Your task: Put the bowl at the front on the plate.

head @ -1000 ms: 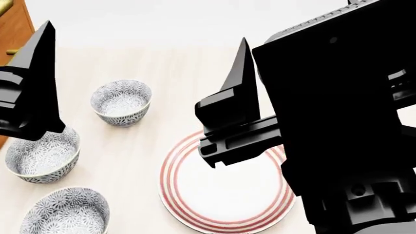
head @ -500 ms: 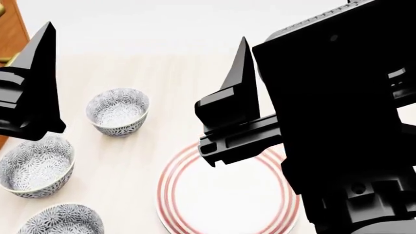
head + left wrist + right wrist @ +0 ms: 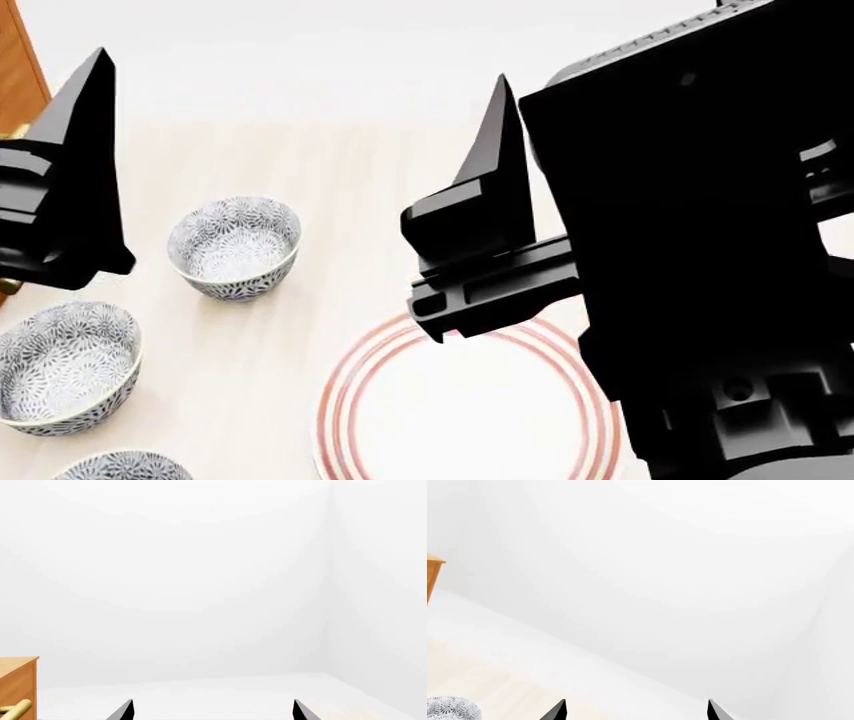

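Three patterned bowls (image 3: 235, 246) (image 3: 67, 365) (alike), pale wooden table (image 3: 334, 170), orange wooden cabinet (image 3: 18, 687), white wall (image 3: 200, 580)

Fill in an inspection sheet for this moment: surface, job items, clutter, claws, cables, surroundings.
Surface: pale wood-grain tabletop, bare apart from the crockery.
Job's things: three patterned bowls in a line at the head view's left, far bowl, middle bowl, and the nearest bowl cut off by the frame edge; red-ringed plate holds nothing, partly behind the right arm.
Clutter: nothing seen.
Claws: left claw and right claw both open, empty, raised above the table.
Cables: nothing seen.
Surroundings: wooden cabinet with a brass handle at the left; white walls.
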Controlling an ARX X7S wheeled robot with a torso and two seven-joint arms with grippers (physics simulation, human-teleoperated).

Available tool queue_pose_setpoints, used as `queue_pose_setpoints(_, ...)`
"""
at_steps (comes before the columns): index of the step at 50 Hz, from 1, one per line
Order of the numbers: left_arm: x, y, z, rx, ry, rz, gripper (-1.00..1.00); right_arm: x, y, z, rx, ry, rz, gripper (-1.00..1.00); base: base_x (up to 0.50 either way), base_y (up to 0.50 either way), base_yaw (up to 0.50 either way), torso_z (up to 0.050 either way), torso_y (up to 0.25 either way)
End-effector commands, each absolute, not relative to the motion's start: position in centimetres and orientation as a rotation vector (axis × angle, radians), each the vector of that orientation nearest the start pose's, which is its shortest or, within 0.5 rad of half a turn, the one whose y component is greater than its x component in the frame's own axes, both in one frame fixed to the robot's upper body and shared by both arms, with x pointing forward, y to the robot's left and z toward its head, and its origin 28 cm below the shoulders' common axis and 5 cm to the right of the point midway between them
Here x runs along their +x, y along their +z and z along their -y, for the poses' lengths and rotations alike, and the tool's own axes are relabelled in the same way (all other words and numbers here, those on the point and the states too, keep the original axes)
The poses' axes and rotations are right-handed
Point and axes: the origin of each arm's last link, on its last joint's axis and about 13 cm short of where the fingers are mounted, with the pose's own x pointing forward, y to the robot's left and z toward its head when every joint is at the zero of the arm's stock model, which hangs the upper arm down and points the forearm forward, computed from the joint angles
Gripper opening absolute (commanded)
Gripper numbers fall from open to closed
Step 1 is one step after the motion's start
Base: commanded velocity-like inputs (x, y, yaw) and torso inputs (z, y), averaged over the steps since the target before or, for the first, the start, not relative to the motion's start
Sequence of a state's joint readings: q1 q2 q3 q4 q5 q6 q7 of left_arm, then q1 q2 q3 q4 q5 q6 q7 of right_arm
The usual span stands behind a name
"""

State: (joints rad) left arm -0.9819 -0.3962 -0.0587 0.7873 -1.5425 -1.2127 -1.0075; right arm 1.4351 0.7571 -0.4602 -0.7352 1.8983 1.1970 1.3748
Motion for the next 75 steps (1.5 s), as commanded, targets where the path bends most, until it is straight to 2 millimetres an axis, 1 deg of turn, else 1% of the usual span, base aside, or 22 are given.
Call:
queue_pose_setpoints(1, 19.3, 29.3, -20.1, -0.071, -0.229, 0.285, 1.00, 17.0, 32.2, 10.6, -0.421, 0.060, 0.260, 1.00, 0.00, 0.00, 0.00, 0.000, 0.000)
queue_pose_setpoints(8, 19.5, 29.1, -20.1, -0.090, -0.231, 0.232, 1.00, 16.9, 32.1, 10.6, -0.414, 0.072, 0.262, 1.00, 0.00, 0.00, 0.00, 0.000, 0.000)
queue_pose_setpoints(9, 19.4, 29.0, -20.1, -0.106, -0.245, 0.190, 1.00, 16.9, 32.1, 10.7, -0.417, 0.070, 0.260, 1.00, 0.00, 0.00, 0.00, 0.000, 0.000)
queue_pose_setpoints(18, 19.7, 28.7, -20.0, -0.146, -0.269, 0.066, 1.00, 16.9, 32.0, 10.7, -0.419, 0.073, 0.256, 1.00, 0.00, 0.00, 0.00, 0.000, 0.000)
queue_pose_setpoints(28, 20.2, 27.8, -19.8, -0.131, -0.270, -0.025, 1.00, 16.9, 31.9, 10.7, -0.418, 0.074, 0.259, 1.00, 0.00, 0.00, 0.00, 0.000, 0.000)
queue_pose_setpoints(40, 20.5, 27.5, -19.7, -0.132, -0.287, -0.124, 1.00, 16.9, 31.8, 10.9, -0.415, 0.072, 0.257, 1.00, 0.00, 0.00, 0.00, 0.000, 0.000)
queue_pose_setpoints(41, 20.7, 27.3, -19.6, -0.085, -0.262, -0.118, 1.00, 16.9, 31.8, 10.9, -0.413, 0.071, 0.258, 1.00, 0.00, 0.00, 0.00, 0.000, 0.000)
queue_pose_setpoints(47, 21.0, 26.6, -19.4, -0.082, -0.263, -0.183, 1.00, 17.0, 31.7, 10.9, -0.410, 0.073, 0.259, 1.00, 0.00, 0.00, 0.00, 0.000, 0.000)
queue_pose_setpoints(49, 21.1, 26.3, -19.4, -0.080, -0.276, -0.236, 1.00, 17.1, 31.7, 10.9, -0.411, 0.074, 0.260, 1.00, 0.00, 0.00, 0.00, 0.000, 0.000)
queue_pose_setpoints(54, 21.3, 25.7, -19.2, -0.069, -0.268, -0.268, 1.00, 17.1, 31.6, 10.9, -0.411, 0.074, 0.257, 1.00, 0.00, 0.00, 0.00, 0.000, 0.000)
queue_pose_setpoints(61, 21.1, 25.2, -19.1, -0.059, -0.279, -0.340, 1.00, 17.1, 31.6, 10.9, -0.411, 0.073, 0.256, 1.00, 0.00, 0.00, 0.00, 0.000, 0.000)
queue_pose_setpoints(62, 20.9, 24.2, -19.1, -0.049, -0.273, -0.343, 1.00, 17.1, 31.6, 10.8, -0.413, 0.072, 0.257, 1.00, 0.00, 0.00, 0.00, 0.000, 0.000)
queue_pose_setpoints(64, 20.9, 24.8, -19.1, -0.039, -0.269, -0.365, 1.00, 17.0, 31.5, 10.8, -0.412, 0.073, 0.258, 1.00, 0.00, 0.00, 0.00, 0.000, 0.000)
queue_pose_setpoints(66, 20.9, 24.6, -19.0, -0.038, -0.265, -0.371, 1.00, 17.0, 31.5, 10.8, -0.419, 0.079, 0.267, 1.00, 0.00, 0.00, 0.00, 0.000, 0.000)
queue_pose_setpoints(67, 20.8, 24.1, -19.0, -0.032, -0.266, -0.385, 1.00, 17.0, 31.4, 10.8, -0.417, 0.081, 0.266, 1.00, 0.00, 0.00, 0.00, 0.000, 0.000)
queue_pose_setpoints(68, 20.8, 24.3, -19.0, -0.033, -0.264, -0.392, 1.00, 17.0, 31.4, 10.8, -0.417, 0.080, 0.264, 1.00, 0.00, 0.00, 0.00, 0.000, 0.000)
queue_pose_setpoints(70, 20.8, 23.3, -19.0, -0.041, -0.261, -0.405, 1.00, 17.0, 31.5, 10.8, -0.415, 0.073, 0.262, 1.00, 0.00, 0.00, 0.00, 0.000, 0.000)
queue_pose_setpoints(71, 20.9, 24.0, -18.9, -0.040, -0.259, -0.414, 1.00, 16.9, 31.5, 10.8, -0.414, 0.073, 0.262, 1.00, 0.00, 0.00, 0.00, 0.000, 0.000)
queue_pose_setpoints(72, 20.9, 23.8, -18.9, -0.038, -0.257, -0.418, 1.00, 16.9, 31.5, 10.8, -0.414, 0.071, 0.262, 1.00, 0.00, 0.00, 0.00, 0.000, 0.000)
queue_pose_setpoints(73, 20.8, 22.9, -18.9, -0.027, -0.255, -0.420, 1.00, 16.9, 31.5, 10.8, -0.415, 0.068, 0.260, 1.00, 0.00, 0.00, 0.00, 0.000, 0.000)
queue_pose_setpoints(74, 21.0, 23.6, -18.9, -0.023, -0.253, -0.431, 1.00, 16.9, 31.4, 10.8, -0.413, 0.068, 0.259, 1.00, 0.00, 0.00, 0.00, 0.000, 0.000)
queue_pose_setpoints(75, 21.0, 23.6, -18.9, -0.020, -0.250, -0.433, 1.00, 16.9, 31.4, 10.8, -0.413, 0.068, 0.259, 1.00, 0.00, 0.00, 0.00, 0.000, 0.000)
